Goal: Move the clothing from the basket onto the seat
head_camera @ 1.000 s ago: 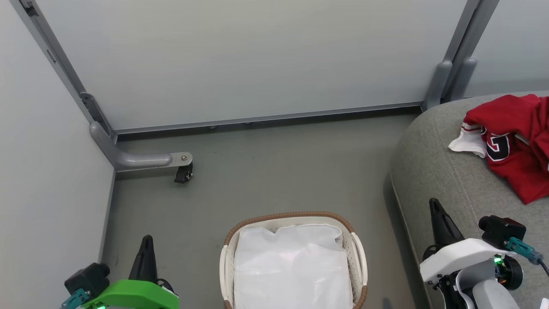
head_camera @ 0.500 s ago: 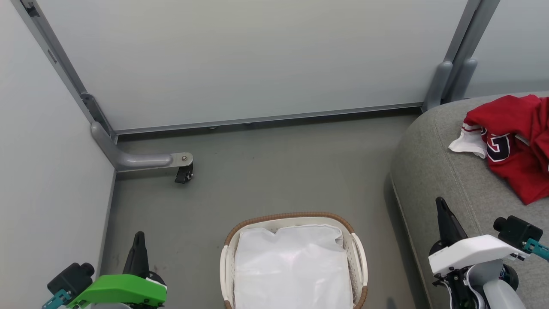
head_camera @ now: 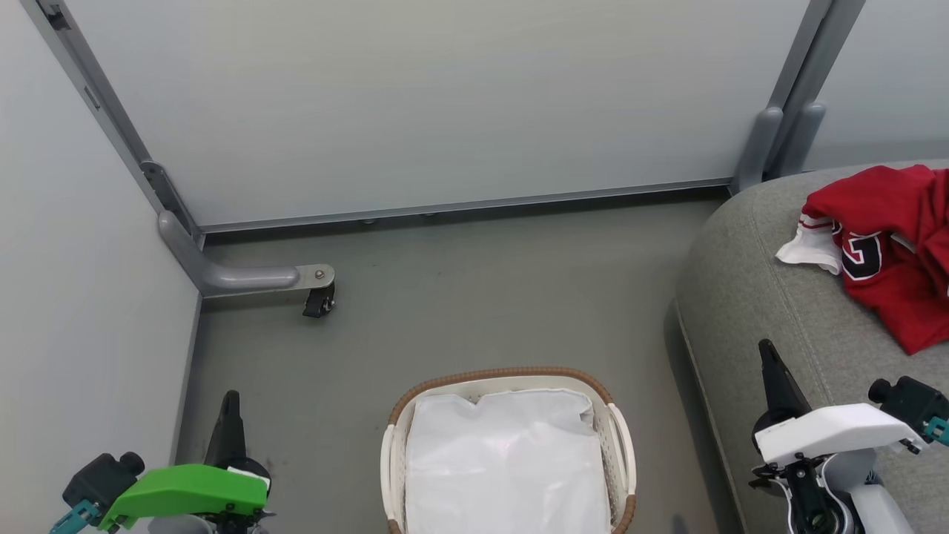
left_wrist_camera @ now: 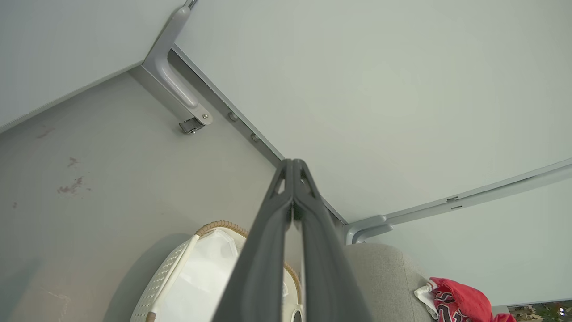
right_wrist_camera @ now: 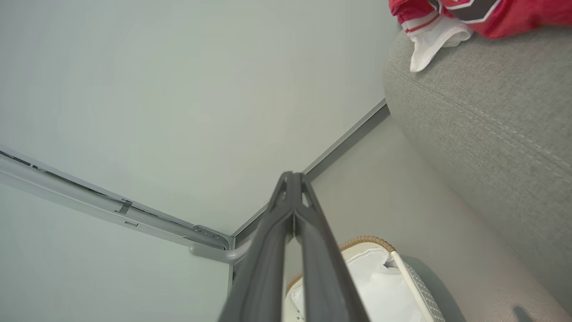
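Red clothing (head_camera: pixel 890 252) lies crumpled on the grey seat (head_camera: pixel 756 297), to the right of the bare grey floor (head_camera: pixel 482 297). The basket (head_camera: pixel 504 373) stands on that floor and shows its white liner (head_camera: pixel 504 460). Pale partition panels (head_camera: pixel 445 104) wall the corner. The left gripper (head_camera: pixel 229 399) and right gripper (head_camera: pixel 766 345) are both closed, with nothing between their fingers.

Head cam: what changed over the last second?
The left gripper drifted toward the left and the right gripper toward the right. Both stayed shut and empty, with nothing gripped or released. Unchanged: clothing on the seat, basket holding just its liner.
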Available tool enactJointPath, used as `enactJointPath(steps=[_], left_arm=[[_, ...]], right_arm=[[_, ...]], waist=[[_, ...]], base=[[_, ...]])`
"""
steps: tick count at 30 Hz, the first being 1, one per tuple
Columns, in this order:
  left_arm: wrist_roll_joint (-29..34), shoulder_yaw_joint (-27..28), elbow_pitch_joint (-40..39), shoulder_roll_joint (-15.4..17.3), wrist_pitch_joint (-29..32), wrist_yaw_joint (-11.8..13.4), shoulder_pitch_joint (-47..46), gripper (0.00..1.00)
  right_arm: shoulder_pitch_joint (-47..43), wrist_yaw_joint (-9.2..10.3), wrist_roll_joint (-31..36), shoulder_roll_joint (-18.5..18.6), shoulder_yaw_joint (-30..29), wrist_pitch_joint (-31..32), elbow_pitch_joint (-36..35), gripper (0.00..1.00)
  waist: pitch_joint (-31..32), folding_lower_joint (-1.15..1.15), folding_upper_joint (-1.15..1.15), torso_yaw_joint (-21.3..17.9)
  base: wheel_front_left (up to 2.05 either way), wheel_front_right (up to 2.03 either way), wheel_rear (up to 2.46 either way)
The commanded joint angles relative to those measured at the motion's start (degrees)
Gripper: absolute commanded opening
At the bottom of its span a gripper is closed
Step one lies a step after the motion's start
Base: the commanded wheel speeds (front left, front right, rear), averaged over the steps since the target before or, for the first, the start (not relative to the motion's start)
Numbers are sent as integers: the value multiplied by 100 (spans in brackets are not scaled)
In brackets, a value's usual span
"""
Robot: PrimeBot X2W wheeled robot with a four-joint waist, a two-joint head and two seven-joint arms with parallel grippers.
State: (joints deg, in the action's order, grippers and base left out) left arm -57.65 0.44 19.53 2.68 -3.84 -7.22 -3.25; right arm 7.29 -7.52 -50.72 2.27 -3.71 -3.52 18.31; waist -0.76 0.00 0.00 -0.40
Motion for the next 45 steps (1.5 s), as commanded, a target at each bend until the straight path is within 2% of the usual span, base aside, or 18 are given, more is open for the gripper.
enactJointPath(steps=[1, 24, 45], left_arm=[[-182, 56, -91, 28, 43, -19, -160, 0], [-1410, 267, -270, 33, 422, -27, -232, 0], [-2340, 429, -405, 37, 698, -35, -285, 0]], right_arm=[[-9, 2, -193, 38, -33, 36, -92, 0], [-50, 3, -1683, 54, -129, 403, -229, 0], [-87, 3, -2788, 63, -205, 677, -324, 0]], waist=[[1, 0, 0, 1], [18, 0, 0, 13], [34, 0, 0, 24]], base=[[0, 0, 0], [0, 0, 0], [0, 0, 0]])
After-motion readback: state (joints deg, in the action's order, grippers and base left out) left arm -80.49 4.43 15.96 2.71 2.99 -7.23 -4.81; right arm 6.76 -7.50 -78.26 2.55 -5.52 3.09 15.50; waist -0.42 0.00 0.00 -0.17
